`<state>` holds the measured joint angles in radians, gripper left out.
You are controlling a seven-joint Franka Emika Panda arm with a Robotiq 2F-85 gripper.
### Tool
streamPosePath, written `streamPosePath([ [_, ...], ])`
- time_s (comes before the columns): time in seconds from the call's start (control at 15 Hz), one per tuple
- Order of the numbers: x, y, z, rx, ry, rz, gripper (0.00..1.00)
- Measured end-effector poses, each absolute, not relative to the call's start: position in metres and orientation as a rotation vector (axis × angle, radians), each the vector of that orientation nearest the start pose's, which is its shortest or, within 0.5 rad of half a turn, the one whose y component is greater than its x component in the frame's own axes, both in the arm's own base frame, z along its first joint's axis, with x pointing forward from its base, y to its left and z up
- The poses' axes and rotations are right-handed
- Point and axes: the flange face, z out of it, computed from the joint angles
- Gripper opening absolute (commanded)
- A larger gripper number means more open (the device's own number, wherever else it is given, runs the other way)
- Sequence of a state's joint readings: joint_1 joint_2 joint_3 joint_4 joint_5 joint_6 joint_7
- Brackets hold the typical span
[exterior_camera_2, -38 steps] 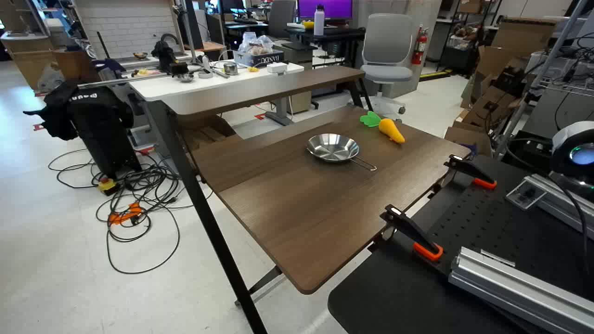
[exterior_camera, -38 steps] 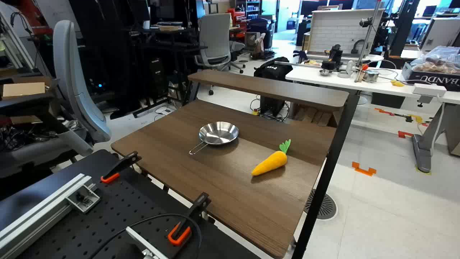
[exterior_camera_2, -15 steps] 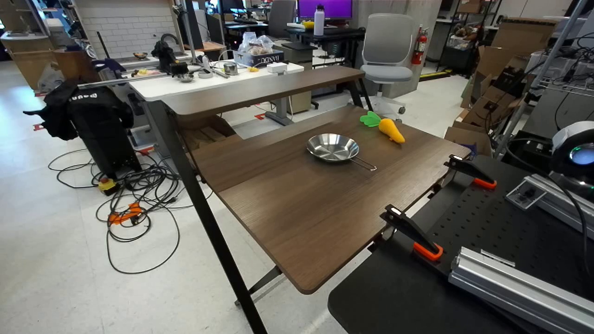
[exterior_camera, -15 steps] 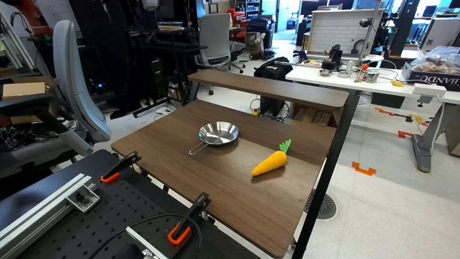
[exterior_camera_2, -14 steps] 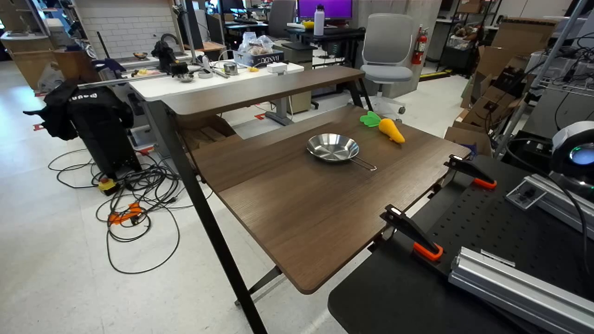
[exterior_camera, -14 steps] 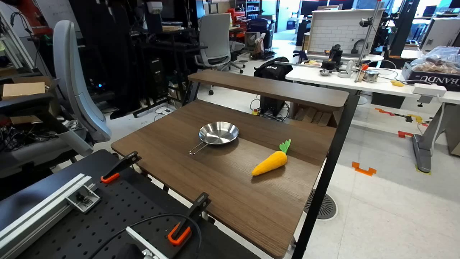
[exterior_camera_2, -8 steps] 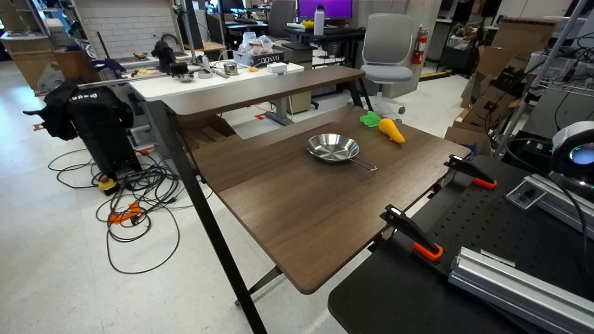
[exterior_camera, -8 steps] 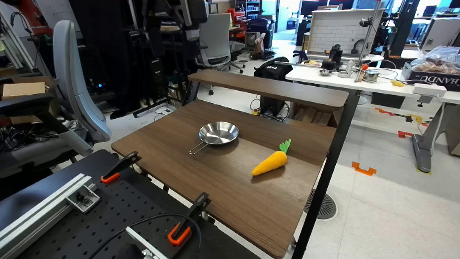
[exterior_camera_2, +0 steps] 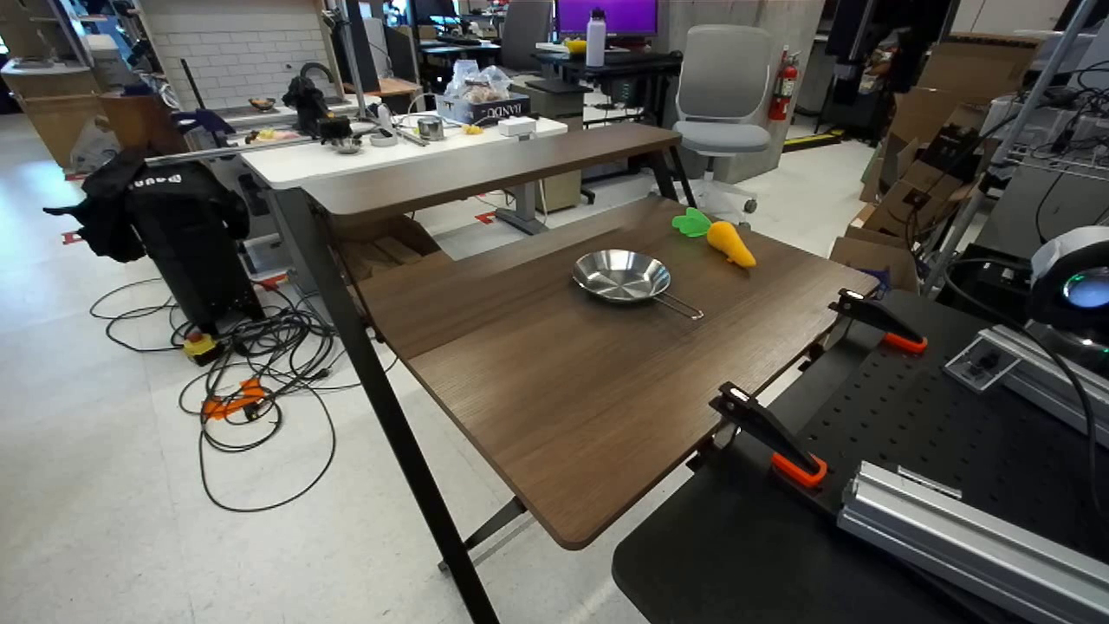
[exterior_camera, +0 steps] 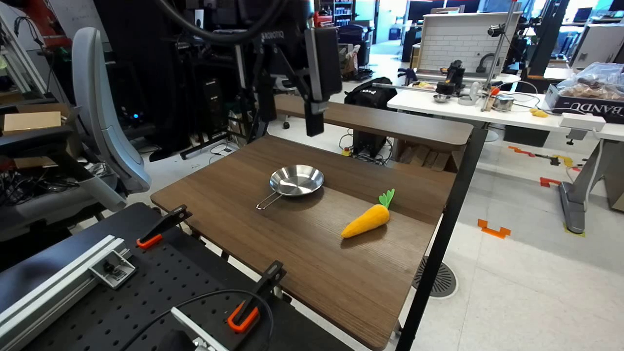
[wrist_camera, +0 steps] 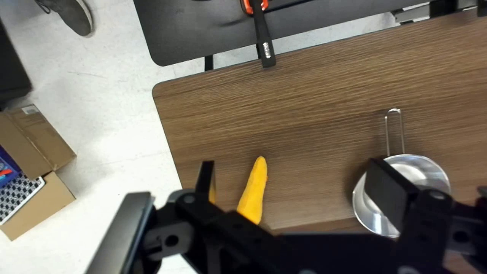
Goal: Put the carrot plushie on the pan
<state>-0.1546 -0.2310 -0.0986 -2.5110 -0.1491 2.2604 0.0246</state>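
The orange carrot plushie (exterior_camera: 366, 222) with its green leafy tip lies on the brown table, also seen in an exterior view (exterior_camera_2: 728, 243). The silver pan (exterior_camera: 296, 180) sits on the table apart from the carrot, also in an exterior view (exterior_camera_2: 621, 276). My gripper (exterior_camera: 291, 114) is open and empty, in the air above the table's far side. In the wrist view, my gripper (wrist_camera: 296, 182) has its fingers wide apart. The carrot (wrist_camera: 254, 192) shows between them, its leafy end hidden. The pan (wrist_camera: 418, 169) is partly hidden behind the right finger.
A raised shelf (exterior_camera: 365, 119) runs along the brown table's (exterior_camera: 292, 258) back edge, with a slanted black leg at its end. Black clamps with orange handles (exterior_camera: 243, 317) hold the near edge beside a black pegboard table (exterior_camera: 185, 282). Cardboard boxes (wrist_camera: 34, 140) stand on the floor.
My arm and gripper have come down into an exterior view from the top, moving lower and rightward towards the table. The carrot and the pan have not moved.
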Motion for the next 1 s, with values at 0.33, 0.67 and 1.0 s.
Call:
streamPosePath([
  [0.33, 0.444, -0.159, 0.328, -3.219, 0.418, 0.073, 1.00],
  [0.67, 0.474, -0.180, 0.289, -3.226, 0.473, 0.120, 1.00],
  [1.0, 0.506, -0.179, 0.254, -3.245, 0.460, 0.142, 1.00],
])
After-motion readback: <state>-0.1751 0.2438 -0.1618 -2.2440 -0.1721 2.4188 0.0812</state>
